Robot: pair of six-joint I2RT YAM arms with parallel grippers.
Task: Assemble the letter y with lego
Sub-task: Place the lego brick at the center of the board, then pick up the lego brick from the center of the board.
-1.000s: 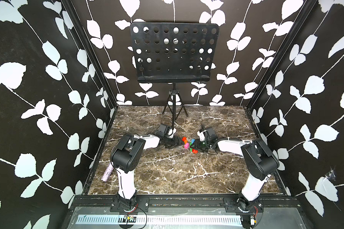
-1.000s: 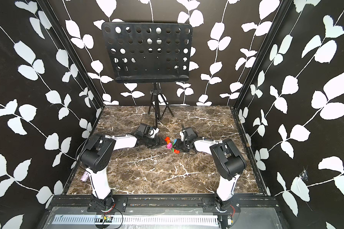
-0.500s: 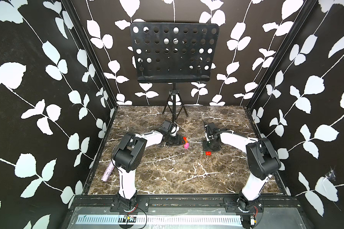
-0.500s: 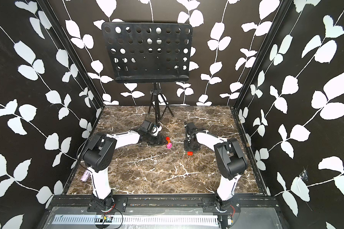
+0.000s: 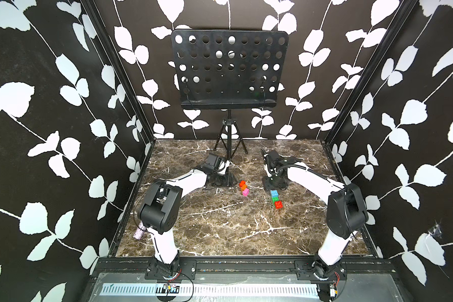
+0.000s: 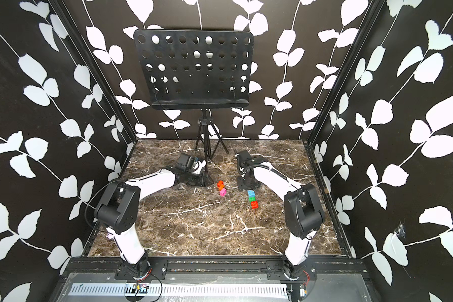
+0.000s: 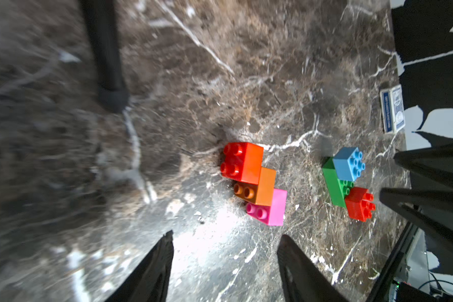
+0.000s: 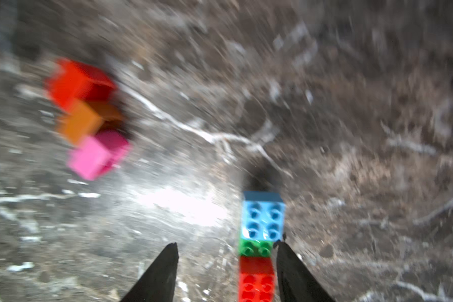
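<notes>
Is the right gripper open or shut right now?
Open: on the right gripper the jaws stand wider than the blue-green-red lego bar between them, bare table showing on one side.

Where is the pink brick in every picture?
Top view: pink brick, just nearer the camera than the orange brick.
Top view: pink brick, same place.
Left wrist view: pink brick, sharp, against the orange one.
Right wrist view: pink brick, blurred, against the orange one.
Shared landmark: that orange brick, touching it in every view.
</notes>
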